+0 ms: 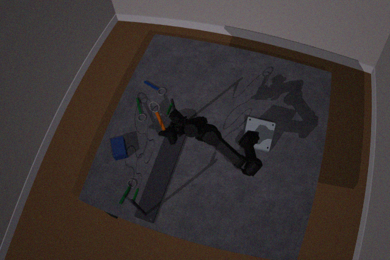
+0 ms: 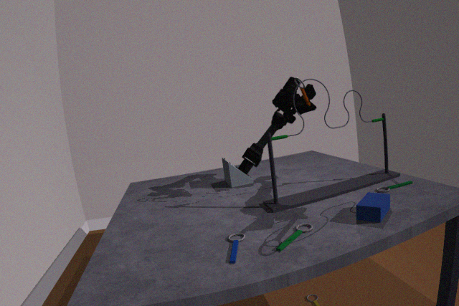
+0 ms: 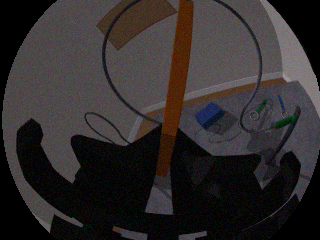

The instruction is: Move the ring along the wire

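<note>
The orange handle (image 1: pixel 159 120) (image 2: pixel 305 96) (image 3: pixel 177 75) is held in my gripper (image 1: pixel 164 129) (image 2: pixel 309 104) (image 3: pixel 167 128), which is shut on it high above the table. Its grey ring is at the first tall bend of the thin grey wire (image 2: pixel 329 99) (image 3: pixel 260 60), on the side of the near green part (image 1: pixel 169 108) (image 2: pixel 280 137) (image 3: pixel 285 121). The wire appears to pass through the ring; I cannot tell the gap between them. The ring is outside the wrist view. The far green part (image 1: pixel 135 194) (image 2: pixel 378 120) is beside the far post (image 2: pixel 385 143).
The near post (image 2: pixel 272 169) and far post stand on a dark base bar (image 1: pixel 163 168) (image 2: pixel 333 188). A blue box (image 1: pixel 117 147) (image 2: pixel 374 207) (image 3: pixel 209 116), a blue-handled ring (image 1: pixel 152 85) (image 2: pixel 234 251) and two green-handled rings lie on the table. The wire has more bends toward the far post.
</note>
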Controlling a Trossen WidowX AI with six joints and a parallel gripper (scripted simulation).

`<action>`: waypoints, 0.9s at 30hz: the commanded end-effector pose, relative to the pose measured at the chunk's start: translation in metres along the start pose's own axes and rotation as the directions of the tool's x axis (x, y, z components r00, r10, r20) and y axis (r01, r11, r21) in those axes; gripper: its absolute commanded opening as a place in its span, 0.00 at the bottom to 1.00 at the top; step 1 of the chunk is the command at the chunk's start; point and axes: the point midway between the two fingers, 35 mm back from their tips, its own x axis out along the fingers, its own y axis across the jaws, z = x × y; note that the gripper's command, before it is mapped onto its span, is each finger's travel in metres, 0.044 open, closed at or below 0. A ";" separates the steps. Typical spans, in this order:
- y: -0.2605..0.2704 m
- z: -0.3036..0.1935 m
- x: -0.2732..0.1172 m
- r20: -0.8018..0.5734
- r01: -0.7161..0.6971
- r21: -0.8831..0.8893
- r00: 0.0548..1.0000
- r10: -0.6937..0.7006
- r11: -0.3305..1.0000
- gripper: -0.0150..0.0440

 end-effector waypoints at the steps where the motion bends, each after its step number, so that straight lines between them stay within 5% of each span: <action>1: 0.001 -0.002 0.005 0.046 -0.021 0.035 0.999 0.019 0.999 0.00; 27: 0.012 0.000 0.008 0.125 -0.170 0.307 0.983 0.137 0.936 0.00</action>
